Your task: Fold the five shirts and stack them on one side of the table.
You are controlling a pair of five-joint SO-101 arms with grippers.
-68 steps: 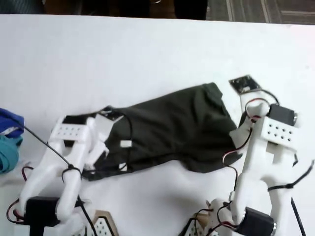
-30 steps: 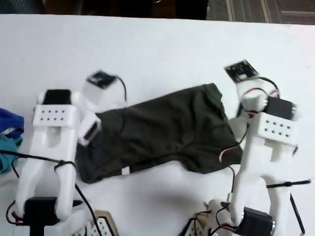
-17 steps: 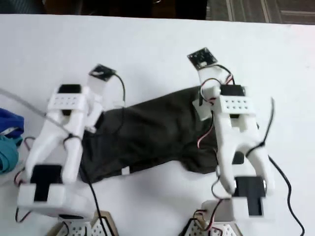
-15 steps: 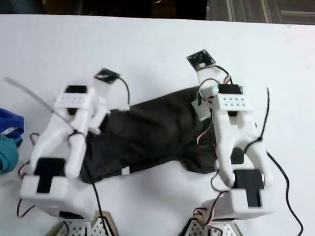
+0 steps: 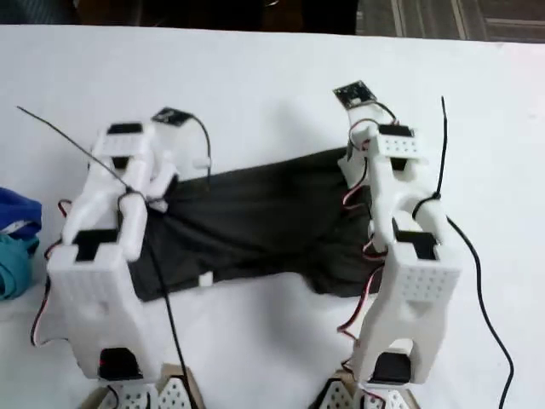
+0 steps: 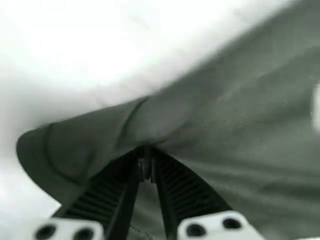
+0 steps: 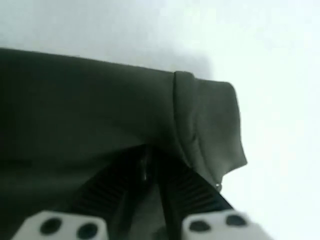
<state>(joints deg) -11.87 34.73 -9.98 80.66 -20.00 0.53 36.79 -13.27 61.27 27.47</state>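
Long axis of dark shirt (image 5: 255, 226) runs arm to arm. Both ends pinched tight, by left claw (image 6: 146, 167) & right claw (image 7: 147, 167).

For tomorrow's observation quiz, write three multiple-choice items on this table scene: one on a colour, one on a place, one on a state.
1. What colour is the shirt between the arms?
A) white
B) dark
C) red

2. Where do the blue cloth and the teal cloth lie?
A) on the shirt
B) in the right arm's grip
C) at the edge of the table, on the left arm's side

3. How do the left gripper and the right gripper stand?
A) each shut on the shirt's fabric
B) both open above the shirt
C) both gripping the blue cloth

Key: 1 B, the fabric looks dark in every view. 2 C, the high view shows both cloths at that edge, apart from the shirt. 3 A, each wrist view shows fingers closed with fabric pinched between them.
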